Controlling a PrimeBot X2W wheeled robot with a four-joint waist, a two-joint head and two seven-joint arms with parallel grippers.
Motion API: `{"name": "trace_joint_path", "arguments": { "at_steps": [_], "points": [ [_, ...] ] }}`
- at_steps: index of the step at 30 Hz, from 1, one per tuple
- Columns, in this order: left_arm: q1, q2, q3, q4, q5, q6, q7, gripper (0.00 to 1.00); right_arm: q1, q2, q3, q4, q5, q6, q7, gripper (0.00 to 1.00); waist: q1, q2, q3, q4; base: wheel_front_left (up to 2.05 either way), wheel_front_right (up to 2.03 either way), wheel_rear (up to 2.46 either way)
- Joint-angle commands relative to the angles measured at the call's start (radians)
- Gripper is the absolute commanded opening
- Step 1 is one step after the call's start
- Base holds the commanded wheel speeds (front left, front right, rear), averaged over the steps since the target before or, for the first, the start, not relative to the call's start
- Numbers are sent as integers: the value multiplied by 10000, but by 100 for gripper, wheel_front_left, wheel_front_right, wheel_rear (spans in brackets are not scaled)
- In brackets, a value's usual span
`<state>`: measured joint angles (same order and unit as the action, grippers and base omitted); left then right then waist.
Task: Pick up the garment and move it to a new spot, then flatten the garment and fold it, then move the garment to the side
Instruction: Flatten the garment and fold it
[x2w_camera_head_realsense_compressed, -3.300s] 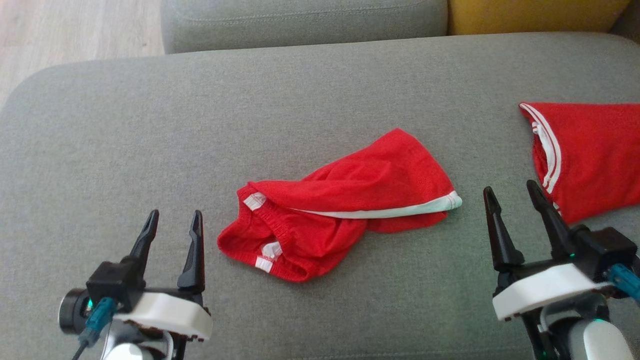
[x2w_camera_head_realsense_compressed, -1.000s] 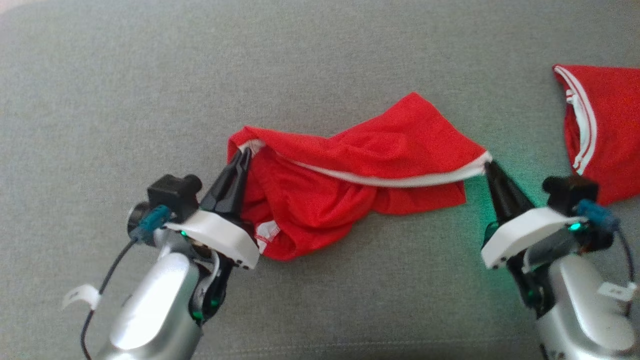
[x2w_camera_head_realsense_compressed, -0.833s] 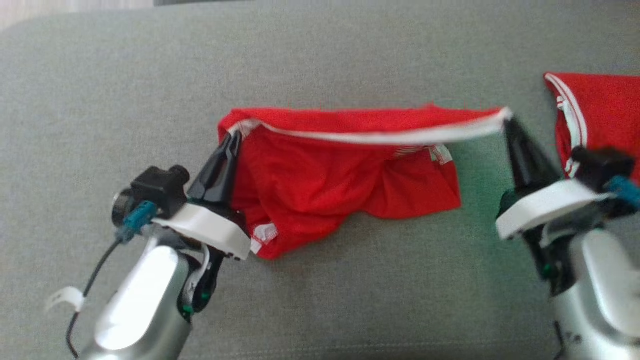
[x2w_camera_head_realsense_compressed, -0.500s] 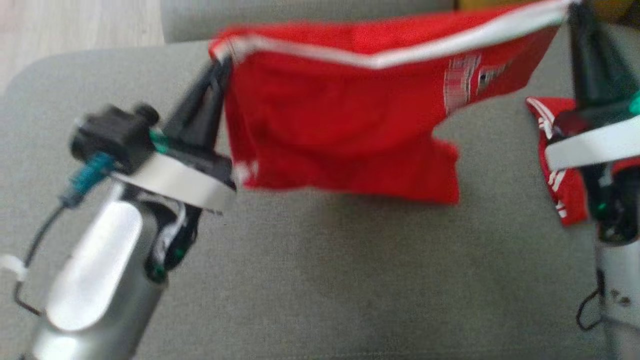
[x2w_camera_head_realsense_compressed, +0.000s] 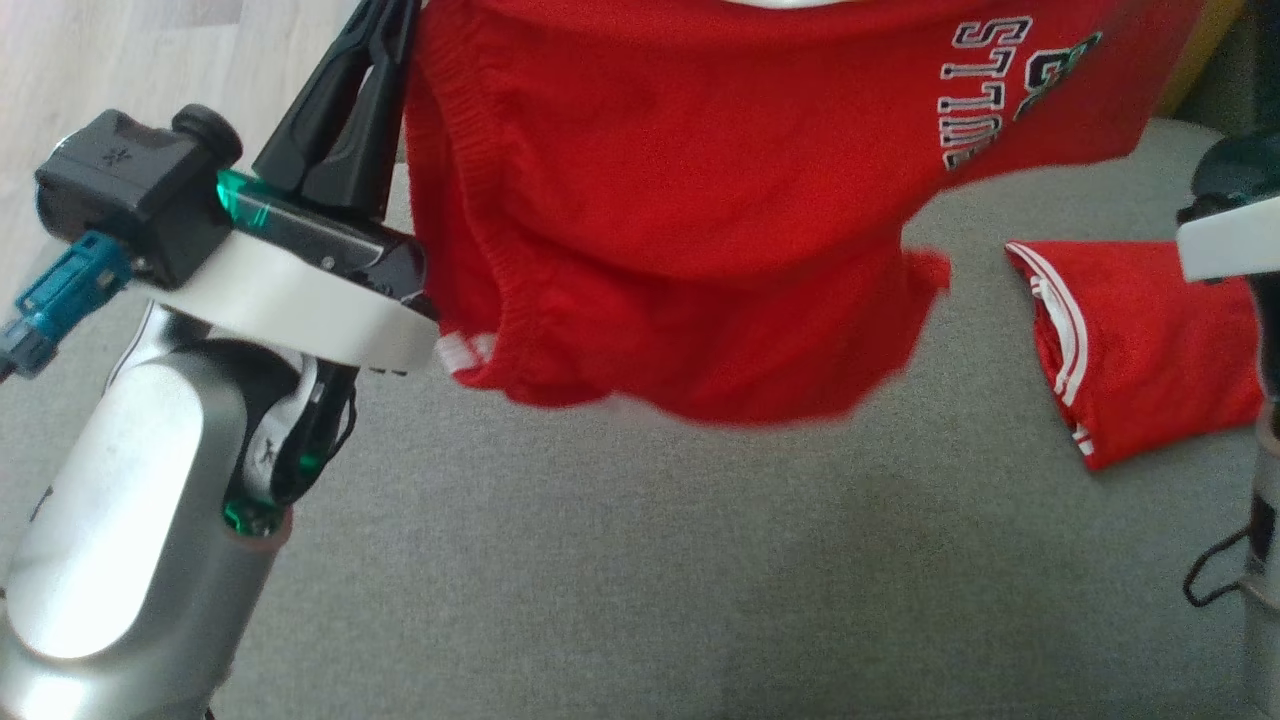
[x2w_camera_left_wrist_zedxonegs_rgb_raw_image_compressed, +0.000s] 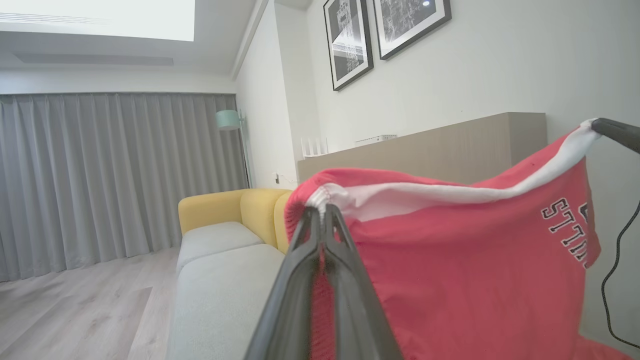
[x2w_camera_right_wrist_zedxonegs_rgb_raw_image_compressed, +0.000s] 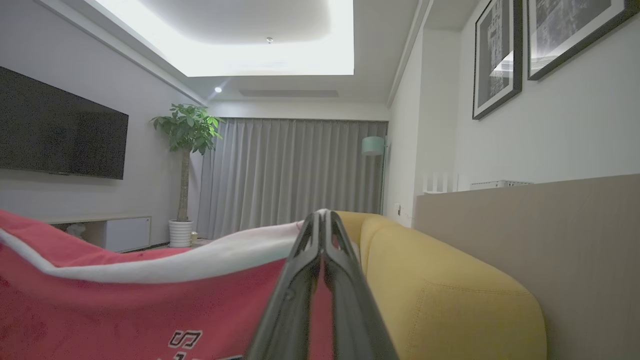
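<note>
The garment (x2w_camera_head_realsense_compressed: 700, 180) is a pair of red shorts with a white stripe and dark lettering, hanging stretched in the air above the grey sofa seat (x2w_camera_head_realsense_compressed: 620, 560). My left gripper (x2w_camera_left_wrist_zedxonegs_rgb_raw_image_compressed: 322, 212) is shut on its elastic waistband corner, and its dark fingers (x2w_camera_head_realsense_compressed: 350, 110) rise at the upper left of the head view. My right gripper (x2w_camera_right_wrist_zedxonegs_rgb_raw_image_compressed: 322, 217) is shut on the white-trimmed hem at the other end of the garment (x2w_camera_right_wrist_zedxonegs_rgb_raw_image_compressed: 125, 310). Its white wrist shows at the head view's right edge.
A second red garment with white stripes (x2w_camera_head_realsense_compressed: 1140, 340) lies folded on the seat at the right. Yellow cushions (x2w_camera_right_wrist_zedxonegs_rgb_raw_image_compressed: 440, 295) line the sofa back, with a wooden ledge (x2w_camera_right_wrist_zedxonegs_rgb_raw_image_compressed: 550, 240) behind. Pale wood floor (x2w_camera_head_realsense_compressed: 120, 60) lies beyond the sofa's left end.
Both grippers have risen with the garment, lifting it off the seat and stretching it between them. It now hangs free, its lettering showing. The head camera has tilted as well.
</note>
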<state>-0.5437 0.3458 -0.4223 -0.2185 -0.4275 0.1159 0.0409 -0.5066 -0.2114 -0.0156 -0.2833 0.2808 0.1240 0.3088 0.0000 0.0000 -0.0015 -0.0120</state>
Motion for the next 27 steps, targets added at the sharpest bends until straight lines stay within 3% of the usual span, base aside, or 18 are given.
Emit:
{"name": "trace_joint_path", "arguments": {
  "at_steps": [1, 9, 12, 21, 27],
  "points": [
    [-608, 297, 524, -214, -76, 49, 57, 0, -343, 131, 122, -173, 111, 67, 108, 0, 0, 0, 102, 12, 0, 0, 0],
    [-1319, 47, 536, 710, -145, -29, -142, 0, -1089, 442, 325, 675, 372, 67, 145, 0, 0, 0, 897, 86, 0, 0, 0],
    [-2242, -209, 528, 1703, -123, -204, -412, 0, -2152, 537, 447, 1751, 495, 67, 35, 0, 0, 0, 1440, 169, 0, 0, 0],
    [-5982, -1341, 285, 7109, 317, -800, -1887, 0, -6475, 1147, 1068, 6878, 373, 67, -1719, 0, 0, 0, 2464, 222, 0, 0, 0],
    [-7092, -2107, 103, 10855, 319, -1068, -2543, 0, -7631, 1540, 1906, 10492, 284, 67, -2701, 0, 0, 0, 2739, 38, 0, 0, 0]
  ]
}}
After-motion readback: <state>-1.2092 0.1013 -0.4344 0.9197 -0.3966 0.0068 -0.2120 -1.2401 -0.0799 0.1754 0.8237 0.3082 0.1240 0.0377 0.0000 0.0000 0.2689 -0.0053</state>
